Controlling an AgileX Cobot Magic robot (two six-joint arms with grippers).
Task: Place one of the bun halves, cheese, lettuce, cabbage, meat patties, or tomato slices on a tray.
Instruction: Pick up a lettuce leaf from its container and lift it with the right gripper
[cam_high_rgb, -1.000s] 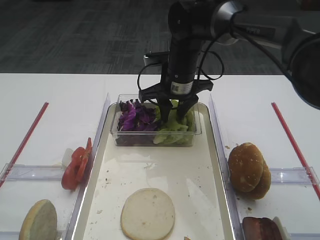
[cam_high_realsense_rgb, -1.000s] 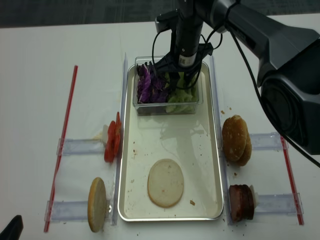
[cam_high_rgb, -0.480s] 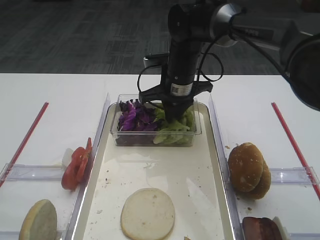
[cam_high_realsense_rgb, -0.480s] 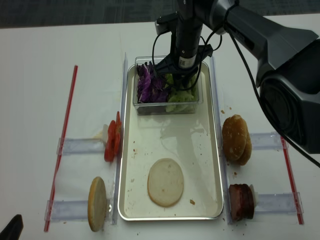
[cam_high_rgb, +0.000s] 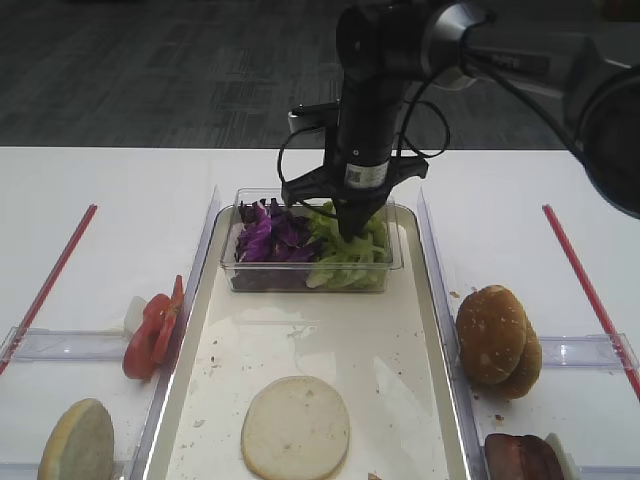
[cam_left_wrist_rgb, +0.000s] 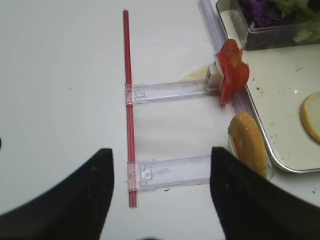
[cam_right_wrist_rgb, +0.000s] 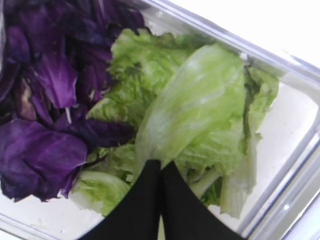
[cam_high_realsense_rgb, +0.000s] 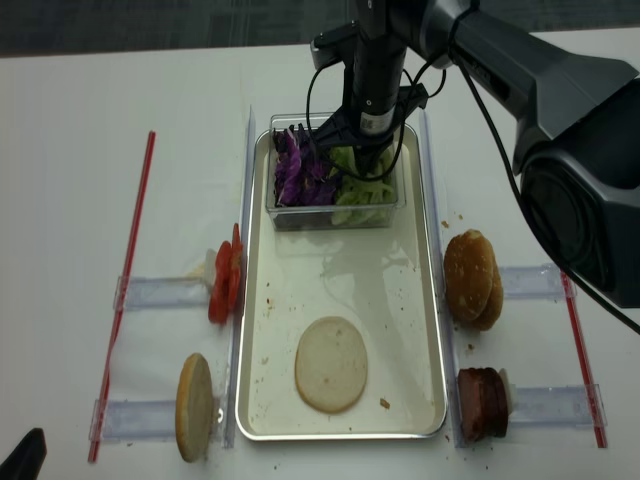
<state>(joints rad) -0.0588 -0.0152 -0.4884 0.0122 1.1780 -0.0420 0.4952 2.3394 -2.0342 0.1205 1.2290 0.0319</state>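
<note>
A clear tub (cam_high_rgb: 237, 270) stands at the far end of the tray (cam_high_rgb: 196, 330) and holds purple cabbage (cam_high_rgb: 265, 235) and light green lettuce (cam_high_rgb: 345, 258). My right gripper (cam_high_rgb: 352, 228) points down into the tub's lettuce side. In the right wrist view its fingertips (cam_right_wrist_rgb: 161, 162) are shut together, pinching the lower edge of a large lettuce leaf (cam_right_wrist_rgb: 197, 110). One pale bun half (cam_high_rgb: 296, 427) lies cut face up on the tray. My left gripper (cam_left_wrist_rgb: 160, 200) hangs open over the table left of the tray, holding nothing.
Tomato slices (cam_high_rgb: 153, 325) and a bun half (cam_high_rgb: 76, 440) stand on edge left of the tray. Sesame bun tops (cam_high_rgb: 497, 340) and meat patties (cam_high_rgb: 522, 458) sit to its right. Red strips (cam_high_rgb: 50, 275) and clear holders (cam_left_wrist_rgb: 170, 90) lie at both sides.
The right gripper's jaws closed from half open onto the lettuce in the tub, and the gripper has moved down slightly. The left arm has not moved.
</note>
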